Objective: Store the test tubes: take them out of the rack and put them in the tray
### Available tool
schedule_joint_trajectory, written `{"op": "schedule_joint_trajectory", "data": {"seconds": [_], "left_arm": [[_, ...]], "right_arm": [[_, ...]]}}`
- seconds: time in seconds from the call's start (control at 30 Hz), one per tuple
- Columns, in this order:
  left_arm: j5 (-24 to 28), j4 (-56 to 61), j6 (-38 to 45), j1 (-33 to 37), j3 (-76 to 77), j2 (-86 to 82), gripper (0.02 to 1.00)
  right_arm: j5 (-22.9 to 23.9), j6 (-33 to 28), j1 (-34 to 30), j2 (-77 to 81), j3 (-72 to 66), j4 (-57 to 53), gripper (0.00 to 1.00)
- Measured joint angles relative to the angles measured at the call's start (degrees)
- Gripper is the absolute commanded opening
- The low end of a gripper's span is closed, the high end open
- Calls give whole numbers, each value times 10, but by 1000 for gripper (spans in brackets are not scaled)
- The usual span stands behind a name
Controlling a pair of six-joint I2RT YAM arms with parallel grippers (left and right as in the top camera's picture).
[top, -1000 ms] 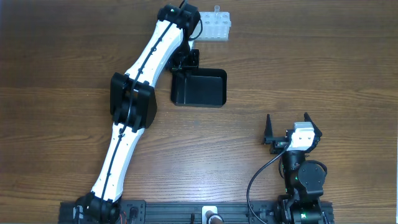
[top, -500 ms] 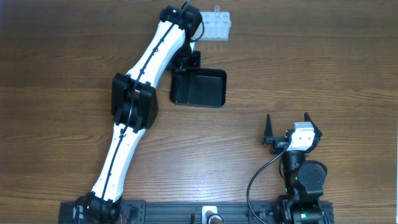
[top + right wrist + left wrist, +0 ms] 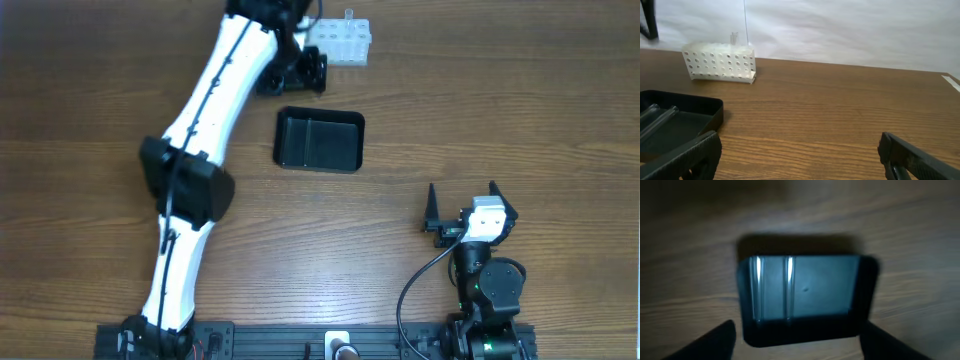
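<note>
Claw of left arm (image 3: 799, 342), wide open and empty, above tray (image 3: 866, 295) holding two test tubes (image 3: 758, 287) laid flat; rack (image 3: 341, 44) beside claw holds one upright tube (image 3: 349, 16), likely next.

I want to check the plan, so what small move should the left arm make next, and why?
Probably carry the left claw over to the rack and line it up above the standing tube. The claw is open and empty above the tray, two tubes lie in it, and that one tube is not yet stored.
</note>
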Motion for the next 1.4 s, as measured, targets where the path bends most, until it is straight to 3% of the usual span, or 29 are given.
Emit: {"op": "schedule_joint_trajectory", "data": {"seconds": [0.1, 0.33, 0.77, 1.13, 1.4], "left_arm": [[-17, 10, -7, 8, 1, -40, 915], [-80, 49, -29, 17, -42, -140, 998], [-138, 397, -33, 31, -521, -462, 998], [-144, 649, -33, 66, -794, -648, 998], [-103, 876, -33, 135, -1006, -816, 998]], "right_arm": [[0, 0, 0, 0, 0, 0, 993], [0, 0, 0, 0, 0, 0, 991], [0, 0, 0, 0, 0, 0, 993], [0, 0, 0, 0, 0, 0, 991], [0, 0, 0, 0, 0, 0, 991]]}}
